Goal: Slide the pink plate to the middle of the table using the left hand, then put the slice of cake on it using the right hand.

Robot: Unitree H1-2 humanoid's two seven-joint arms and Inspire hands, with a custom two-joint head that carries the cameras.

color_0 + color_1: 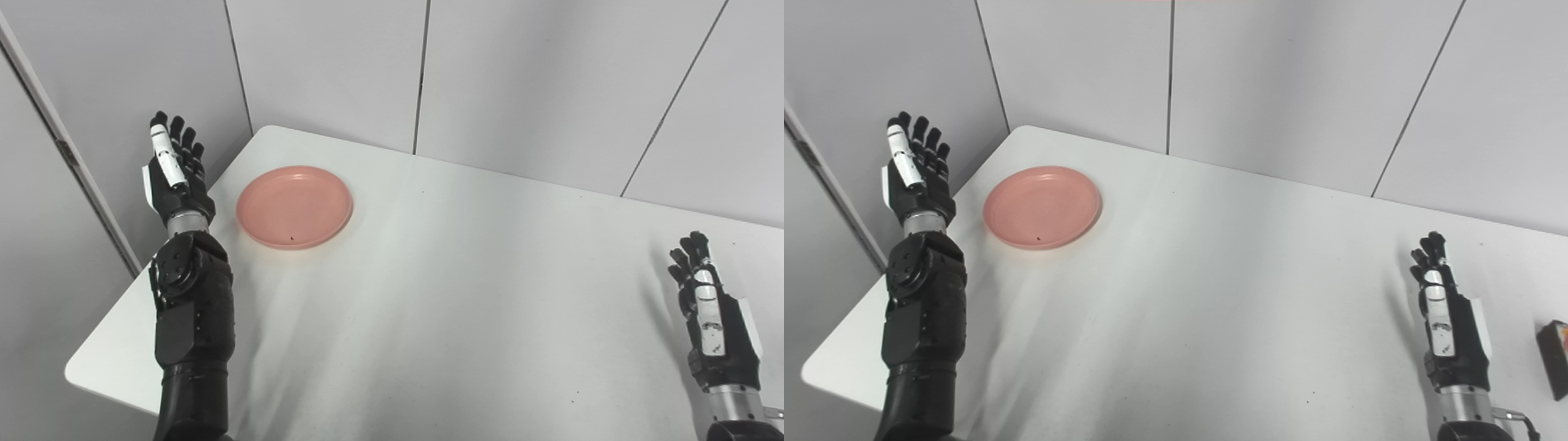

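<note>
The pink plate [294, 206] lies empty on the white table [465, 294] near its far left corner. My left hand [176, 168] is raised upright at the table's left edge, just left of the plate and apart from it, open and empty. My right hand [713, 318] is upright near the table's right side, open and empty. The slice of cake [1554, 358], a dark block with an orange top, shows only at the right edge of the right eye view, to the right of my right hand; it is cut off by the picture's edge.
Grey wall panels [490, 79] stand close behind the table. The table's rounded left front corner [79, 367] is near my left forearm.
</note>
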